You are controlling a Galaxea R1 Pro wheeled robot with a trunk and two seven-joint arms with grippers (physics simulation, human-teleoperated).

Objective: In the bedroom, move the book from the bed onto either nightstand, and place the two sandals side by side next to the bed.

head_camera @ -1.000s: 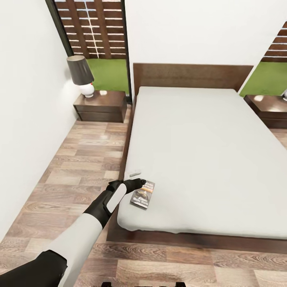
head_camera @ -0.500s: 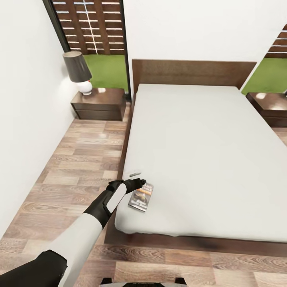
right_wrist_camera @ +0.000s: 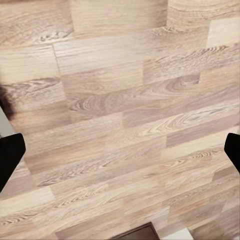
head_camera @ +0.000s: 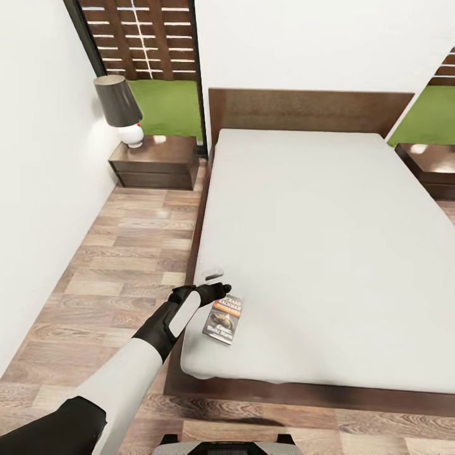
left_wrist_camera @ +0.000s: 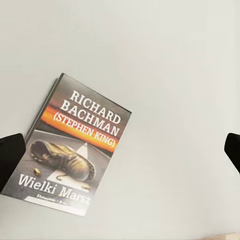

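Bed (head_camera: pixel 303 107): dark brown wood frame and headboard, matt, faint grain. Mattress (head_camera: pixel 328 253) plain light grey cloth, smooth, no sheen.

Book (head_camera: pixel 222 318): paper cover near the mattress's left front corner, slight gloss; dark grey with orange band and white lettering.

Floor (head_camera: pixel 126 253): wood planks, pale brown, strong grain, low satin sheen.

Nightstand (head_camera: pixel 156 162): dark brown wood, glossy top catching light. Lamp (head_camera: pixel 120 109) on it: matt dark shade, glossy white base.

Left arm (head_camera: pixel 145 344): smooth white and black casing, plastic-looking. Walls flat matt white.

far nightstand (head_camera: pixel 436 165) cut off by frame edge, book (head_camera: pixel 223 318) lettering blurred
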